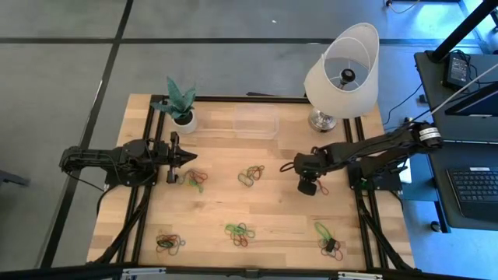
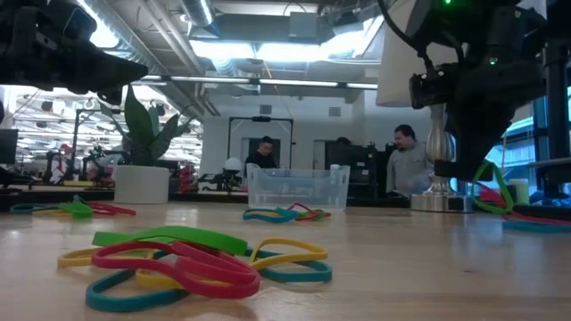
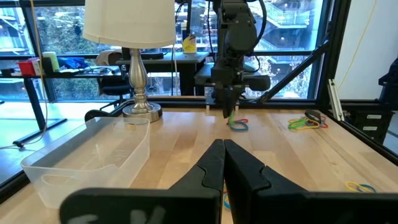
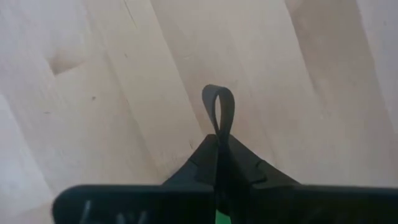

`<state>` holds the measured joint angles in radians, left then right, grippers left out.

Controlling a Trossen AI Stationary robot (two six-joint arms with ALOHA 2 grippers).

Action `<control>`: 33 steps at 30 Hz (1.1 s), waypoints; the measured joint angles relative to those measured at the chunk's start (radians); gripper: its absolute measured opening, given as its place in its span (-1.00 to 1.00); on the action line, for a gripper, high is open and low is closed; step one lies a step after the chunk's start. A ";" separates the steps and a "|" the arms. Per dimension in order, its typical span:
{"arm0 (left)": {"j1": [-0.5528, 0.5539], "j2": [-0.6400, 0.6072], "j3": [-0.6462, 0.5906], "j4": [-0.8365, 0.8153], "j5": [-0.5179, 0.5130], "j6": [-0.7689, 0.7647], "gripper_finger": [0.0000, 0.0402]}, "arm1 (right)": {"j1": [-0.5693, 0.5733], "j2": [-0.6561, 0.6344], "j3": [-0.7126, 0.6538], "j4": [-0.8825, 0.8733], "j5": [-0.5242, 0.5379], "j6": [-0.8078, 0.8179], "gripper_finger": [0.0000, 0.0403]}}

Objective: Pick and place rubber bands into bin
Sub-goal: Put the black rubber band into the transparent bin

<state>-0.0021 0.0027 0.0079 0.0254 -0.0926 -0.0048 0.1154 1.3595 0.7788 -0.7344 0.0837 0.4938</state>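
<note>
Jaws of the right gripper (image 4: 219, 144) are clenched on a dark band (image 4: 218, 111), held just above the surface (image 1: 288, 210). More bands (image 3: 238, 124) lie just beneath. Left gripper (image 1: 189, 158) jaws are clenched, holding nothing, beside a cluster (image 1: 194, 180). The bin (image 1: 256, 122) stands farther off, beyond both.

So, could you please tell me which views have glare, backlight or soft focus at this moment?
Low view: bright ceiling lights behind leave the arms dark shapes, the near rubber bands look soft. Left wrist view: daylit windows backlight the lamp. Right wrist view: even light, the right tool pinches a dark band. High view: even light, no glare.
</note>
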 joint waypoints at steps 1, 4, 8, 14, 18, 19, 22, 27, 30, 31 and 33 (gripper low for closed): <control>0.000 0.000 0.000 0.000 0.000 0.000 -0.98 | 0.000 0.007 0.000 0.001 -0.002 0.001 -0.92; 0.000 0.000 0.000 0.000 0.000 0.000 -0.98 | 0.000 0.026 0.000 0.015 -0.017 0.002 -0.85; 0.000 0.000 0.000 0.000 0.000 0.000 -0.98 | 0.000 0.055 0.000 0.027 -0.042 0.003 -0.77; 0.000 0.000 0.000 0.000 0.000 0.000 -0.98 | 0.000 0.087 0.000 0.055 -0.044 0.002 -0.70; 0.000 0.000 0.000 0.000 0.000 0.000 -0.98 | 0.000 0.119 0.000 0.097 -0.044 -0.002 -0.68; 0.000 0.000 0.000 0.000 0.000 0.000 -0.98 | 0.000 0.130 0.000 0.106 -0.044 -0.002 -0.68; 0.000 0.000 0.000 0.000 0.000 0.000 -0.98 | 0.000 0.160 0.000 0.128 -0.044 -0.006 -0.68; 0.000 0.000 0.000 0.000 0.000 0.000 -0.98 | 0.000 0.215 0.000 0.156 -0.044 -0.006 -0.68; 0.000 0.000 0.000 0.000 0.000 0.000 -0.98 | 0.000 0.232 0.000 0.169 -0.047 -0.006 -0.68; 0.000 0.000 0.000 0.000 0.000 0.000 -0.98 | 0.000 0.235 0.000 0.174 -0.049 -0.005 -0.68; 0.000 0.000 0.000 0.000 0.000 0.000 -0.98 | 0.000 0.235 0.000 0.175 -0.049 -0.005 -0.68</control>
<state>-0.0017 0.0028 0.0082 0.0254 -0.0925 -0.0048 0.1150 1.5948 0.7788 -0.5598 0.0345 0.4885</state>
